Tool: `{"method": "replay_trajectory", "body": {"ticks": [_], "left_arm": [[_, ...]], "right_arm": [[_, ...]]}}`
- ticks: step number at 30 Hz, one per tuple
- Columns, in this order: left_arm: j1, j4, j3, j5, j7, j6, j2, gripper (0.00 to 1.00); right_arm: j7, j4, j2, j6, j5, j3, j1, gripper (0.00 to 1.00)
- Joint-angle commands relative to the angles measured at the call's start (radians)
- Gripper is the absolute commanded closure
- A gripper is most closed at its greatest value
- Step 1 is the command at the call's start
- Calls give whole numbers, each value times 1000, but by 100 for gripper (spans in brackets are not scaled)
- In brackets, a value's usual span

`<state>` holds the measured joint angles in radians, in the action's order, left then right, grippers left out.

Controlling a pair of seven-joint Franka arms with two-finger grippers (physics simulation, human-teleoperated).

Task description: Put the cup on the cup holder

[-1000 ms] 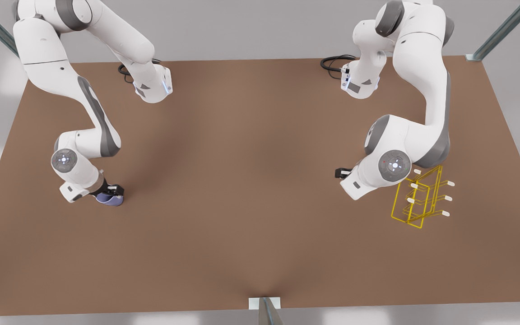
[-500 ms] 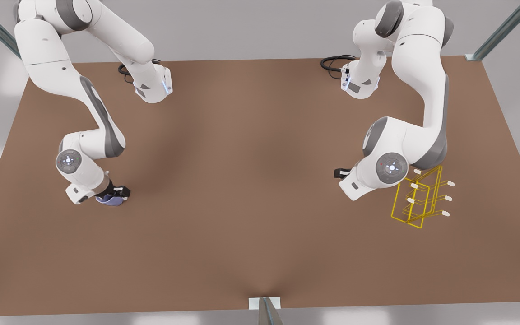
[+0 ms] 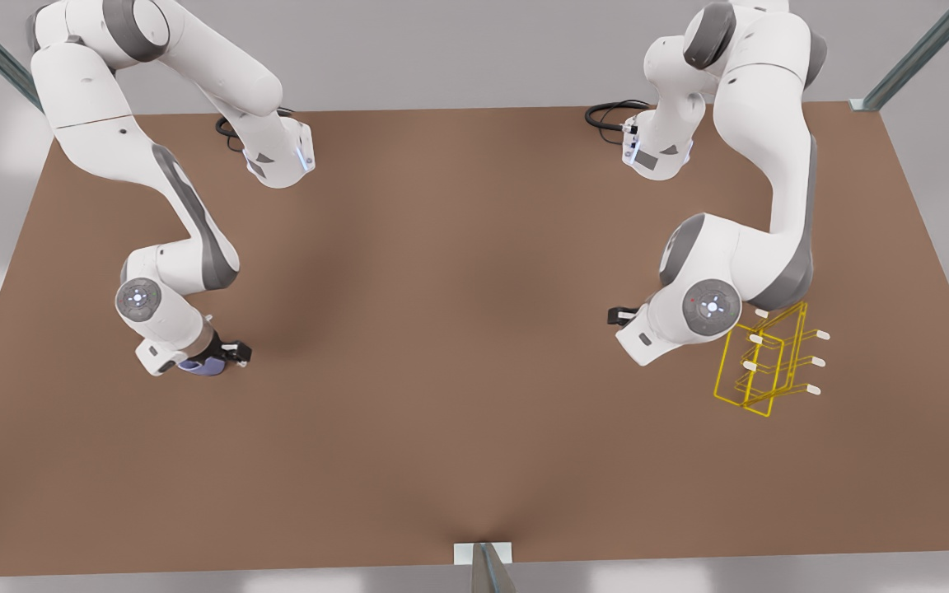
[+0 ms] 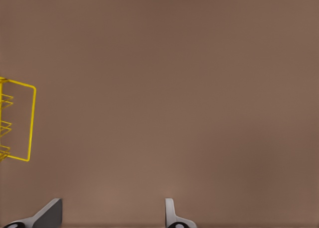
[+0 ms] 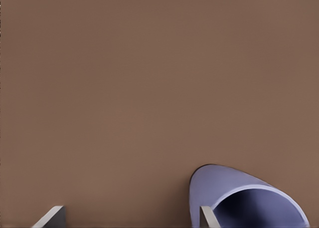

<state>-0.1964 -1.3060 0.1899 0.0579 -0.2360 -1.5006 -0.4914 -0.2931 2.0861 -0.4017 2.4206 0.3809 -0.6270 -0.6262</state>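
The right gripper (image 3: 215, 356) has moved rightward in the front view, jaws open and empty by the cup, while the left gripper (image 4: 113, 215) waits, jaws spread, beside the cup holder (image 3: 764, 361).

Soft even light, faint shadows
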Motion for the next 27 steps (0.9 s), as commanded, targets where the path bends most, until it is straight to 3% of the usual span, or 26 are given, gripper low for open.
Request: {"method": "replay_trajectory", "body": {"ticks": [1, 27], "left_arm": [[-3, 1, 0, 0, -3, 5, 4, 0], [-15, 4, 0, -1, -19, 8, 10, 0]], "right_arm": [[-18, 2, -3, 2, -10, -5, 0, 0], [-44, 60, 23, -6, -27, -68, -30, 0]]}}
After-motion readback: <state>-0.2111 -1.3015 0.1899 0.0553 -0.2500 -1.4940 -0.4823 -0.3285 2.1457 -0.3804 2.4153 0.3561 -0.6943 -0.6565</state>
